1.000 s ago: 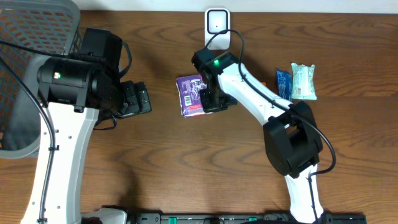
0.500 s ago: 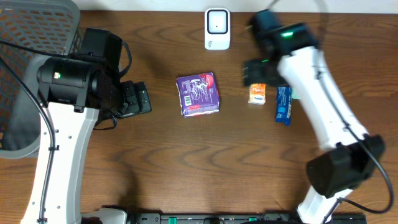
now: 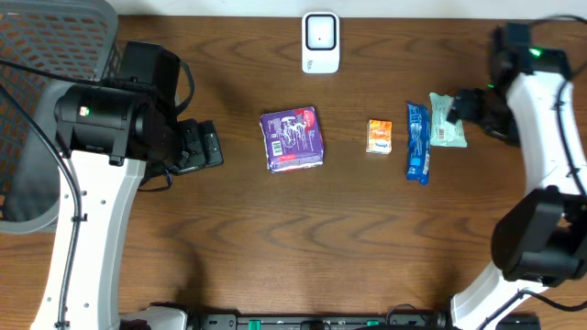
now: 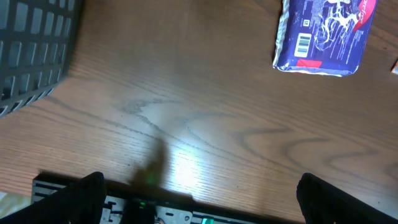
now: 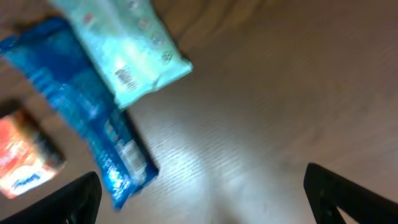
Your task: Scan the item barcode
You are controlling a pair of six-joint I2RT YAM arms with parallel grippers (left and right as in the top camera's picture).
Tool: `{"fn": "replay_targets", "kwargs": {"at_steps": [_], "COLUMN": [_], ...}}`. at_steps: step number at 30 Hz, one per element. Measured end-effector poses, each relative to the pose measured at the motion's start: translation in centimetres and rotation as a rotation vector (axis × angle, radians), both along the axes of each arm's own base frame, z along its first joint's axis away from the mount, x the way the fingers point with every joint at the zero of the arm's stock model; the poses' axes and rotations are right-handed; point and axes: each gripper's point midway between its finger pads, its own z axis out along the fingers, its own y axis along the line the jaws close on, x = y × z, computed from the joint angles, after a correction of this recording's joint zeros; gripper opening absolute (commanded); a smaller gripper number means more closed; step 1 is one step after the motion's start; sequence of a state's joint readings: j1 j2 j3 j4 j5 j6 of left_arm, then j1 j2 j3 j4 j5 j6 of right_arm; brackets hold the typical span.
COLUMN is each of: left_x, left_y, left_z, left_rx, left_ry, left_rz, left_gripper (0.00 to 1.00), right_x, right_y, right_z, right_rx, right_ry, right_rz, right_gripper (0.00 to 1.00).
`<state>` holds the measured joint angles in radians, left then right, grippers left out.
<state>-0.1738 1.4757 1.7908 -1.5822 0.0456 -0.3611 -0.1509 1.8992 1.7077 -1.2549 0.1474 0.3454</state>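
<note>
Risk: right pincer (image 3: 466, 108), wide and empty near mint packet (image 3: 448, 119), could shove it against blue bar (image 3: 418, 142); left pincer (image 3: 216, 147) wide, empty too.

A: Centre of the table (image 3: 275, 247)?
B: Flat pouch (image 3: 293, 138) lies at centre; scanner (image 3: 320, 41) behind it, at the far edge.
A: Rightward?
B: Small carton (image 3: 380, 137); then long wrapper (image 3: 418, 142); soft pack (image 3: 448, 120) just beside that; mesh basket (image 3: 37, 55) at far left.

Dark wood-grain table (image 3: 275, 238); grey basket (image 3: 55, 27), perhaps mesh.
</note>
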Motion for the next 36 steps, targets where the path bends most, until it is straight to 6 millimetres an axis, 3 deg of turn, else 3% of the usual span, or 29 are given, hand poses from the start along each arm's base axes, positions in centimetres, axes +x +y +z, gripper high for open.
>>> {"fn": "replay_targets", "kwargs": {"at_steps": [4, 8, 12, 21, 27, 31, 36], "left_x": [0.0, 0.0, 0.0, 0.0, 0.0, 0.0, 0.0], "left_y": [0.0, 0.0, 0.0, 0.0, 0.0, 0.0, 0.0], "left_z": [0.0, 0.0, 0.0, 0.0, 0.0, 0.0, 0.0], "left_rx": [0.0, 0.0, 0.0, 0.0, 0.0, 0.0, 0.0], "left_ry": [0.0, 0.0, 0.0, 0.0, 0.0, 0.0, 0.0], "left_rz": [0.0, 0.0, 0.0, 0.0, 0.0, 0.0, 0.0], "left_gripper": [0.98, 0.98, 0.98, 0.98, 0.98, 0.98, 0.98], "right_x": [-0.2, 0.4, 2.1, 4.1, 5.4, 5.7, 6.4], "right_y": [-2.2, -3.5, -4.6, -1.9, -1.6, -1.8, -1.9], "right_z": [-2.6, -3.8, -3.7, -3.8, -3.5, -3.4, -4.0], "right_rx": [0.118, 0.205, 0.245, 0.349, 0.312, 0.295, 0.297], "right_ry": [-0.028, -0.1, -0.209, -0.315, -0.358, -0.369, -0.382], "right_rz": [0.018, 0.018, 0.03, 0.18, 0.234, 0.246, 0.254], "right_gripper": [0.98, 0.88, 0.98, 0.99, 0.99, 0.88, 0.86]}}
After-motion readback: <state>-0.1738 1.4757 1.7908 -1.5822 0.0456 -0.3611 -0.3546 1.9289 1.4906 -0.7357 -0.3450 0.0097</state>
